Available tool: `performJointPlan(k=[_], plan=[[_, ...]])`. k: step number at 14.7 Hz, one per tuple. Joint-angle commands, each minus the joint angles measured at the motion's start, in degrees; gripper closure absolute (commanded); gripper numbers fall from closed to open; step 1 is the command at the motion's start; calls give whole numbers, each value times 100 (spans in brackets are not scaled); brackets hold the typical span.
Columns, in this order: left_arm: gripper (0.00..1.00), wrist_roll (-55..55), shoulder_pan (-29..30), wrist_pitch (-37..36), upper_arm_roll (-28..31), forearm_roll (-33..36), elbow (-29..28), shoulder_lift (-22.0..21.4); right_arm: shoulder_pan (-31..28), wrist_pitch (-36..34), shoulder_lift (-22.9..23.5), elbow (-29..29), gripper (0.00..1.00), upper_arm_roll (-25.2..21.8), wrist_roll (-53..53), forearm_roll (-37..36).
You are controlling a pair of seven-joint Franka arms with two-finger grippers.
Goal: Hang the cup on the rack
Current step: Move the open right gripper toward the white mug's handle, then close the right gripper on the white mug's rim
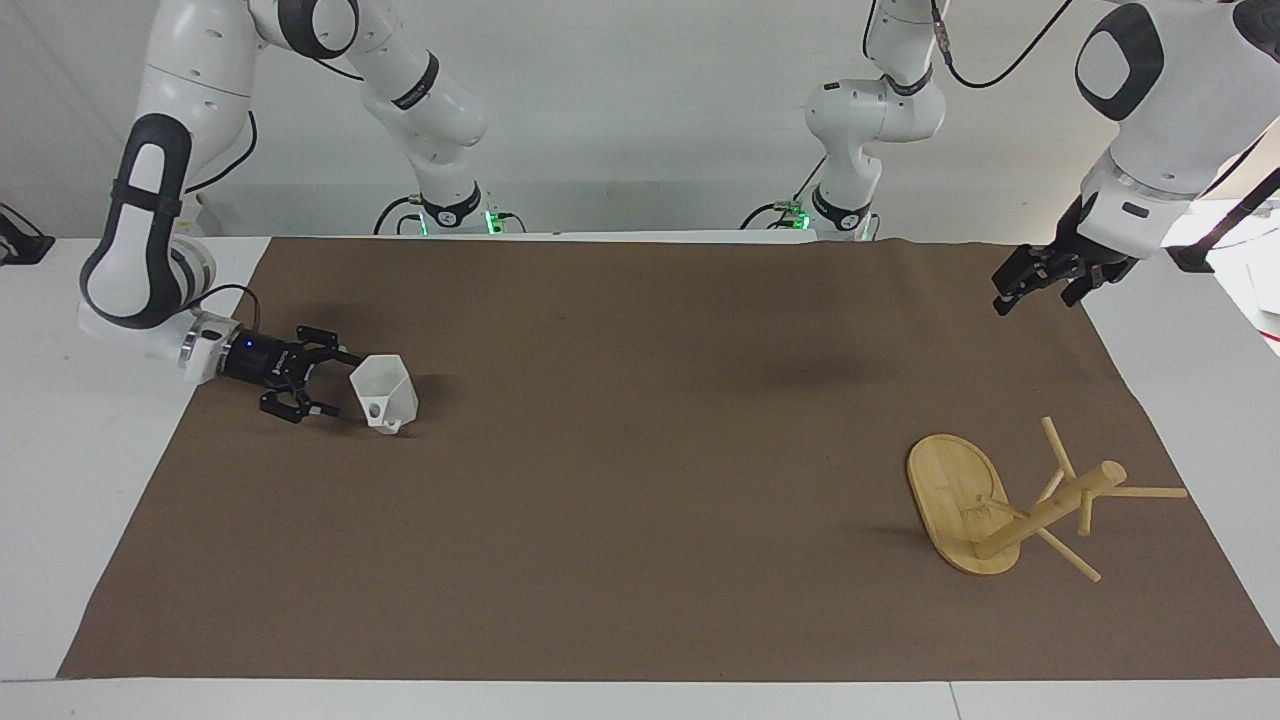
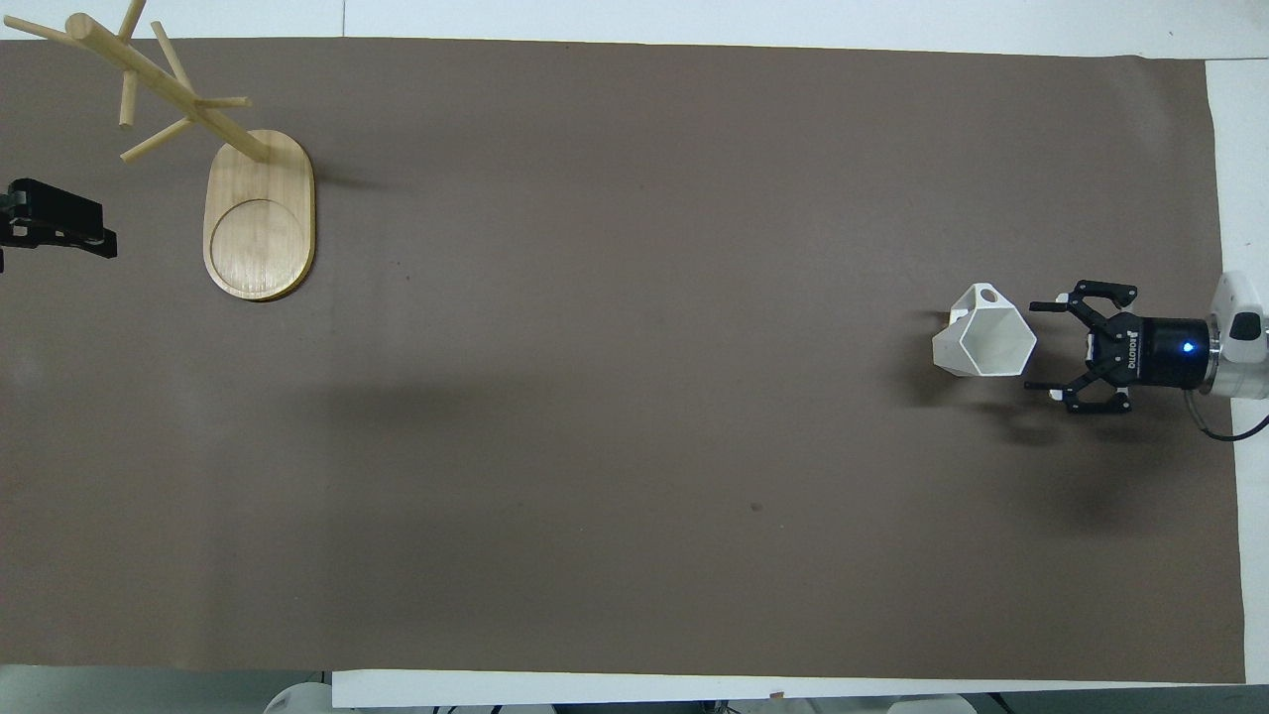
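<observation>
The white faceted cup (image 1: 385, 392) (image 2: 983, 337) stands mouth up on the brown mat, toward the right arm's end of the table. Its holed handle points away from the robots. My right gripper (image 1: 343, 385) (image 2: 1036, 346) lies low and level beside the cup, open, with its fingertips just short of the cup's wall and nothing between them. The bamboo rack (image 1: 955, 490) (image 2: 260, 223) stands on its oval base toward the left arm's end, its pegs bare. My left gripper (image 1: 1030, 285) (image 2: 59, 228) waits, open and empty, in the air over the mat's edge at that end.
The brown mat (image 1: 640, 520) (image 2: 634, 446) covers most of the white table (image 1: 90, 450). Both arm bases stand at the robots' edge of the table. Nothing else lies on the mat.
</observation>
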Motion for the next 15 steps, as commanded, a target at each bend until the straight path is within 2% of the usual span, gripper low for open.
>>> performJointPlan(k=[1, 7, 15], plan=[[0, 92, 52, -14, -26, 85, -122, -125, -32, -3, 184, -42, 0, 65, -137, 242], [0, 92, 52, -14, -26, 85, -122, -125, -6, 5, 184, -50, 0, 83, -146, 366], [0, 84, 52, -14, -26, 85, -122, -125, 310, 49, 184, -59, 0, 92, -225, 462]])
